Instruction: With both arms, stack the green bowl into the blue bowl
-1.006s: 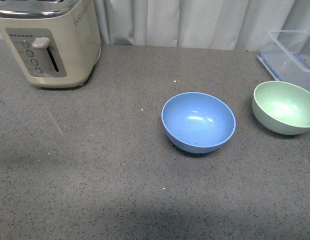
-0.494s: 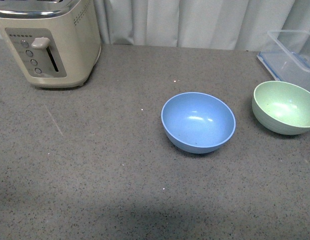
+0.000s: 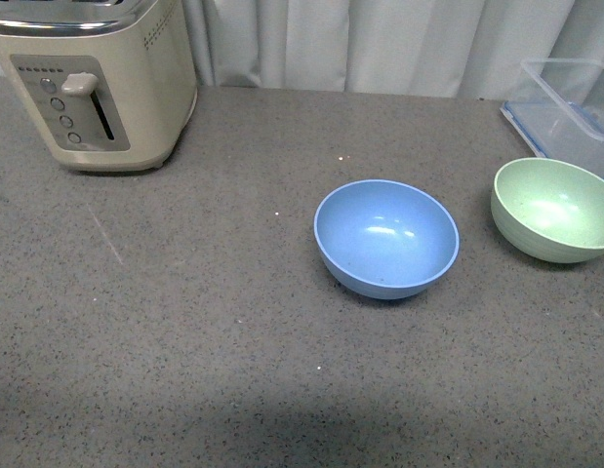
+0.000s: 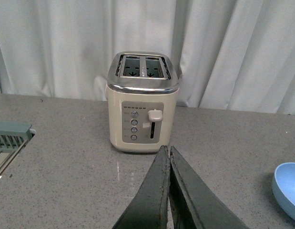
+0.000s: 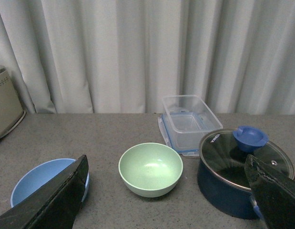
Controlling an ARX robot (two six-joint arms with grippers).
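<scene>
I am watching the grey speckled counter [image 3: 184,322], where a cream two-slot toaster [image 3: 92,83] is standing far left, its button labels too small to read. The dark blue pot [image 5: 242,176] is wearing a glass lid with white lettering I cannot read. A clear plastic box [image 3: 570,102] is sitting far right, behind the green bowl [image 3: 555,210]. The blue bowl [image 3: 386,237] is resting mid-counter, left of it and apart, both showing bare insides. My left claw [image 4: 168,149] is clenching on nothing; my right claw [image 5: 166,162] is gaping wide.

Pale pleated curtain [image 3: 380,44] hangs behind a speckled grey countertop [image 3: 184,322].
</scene>
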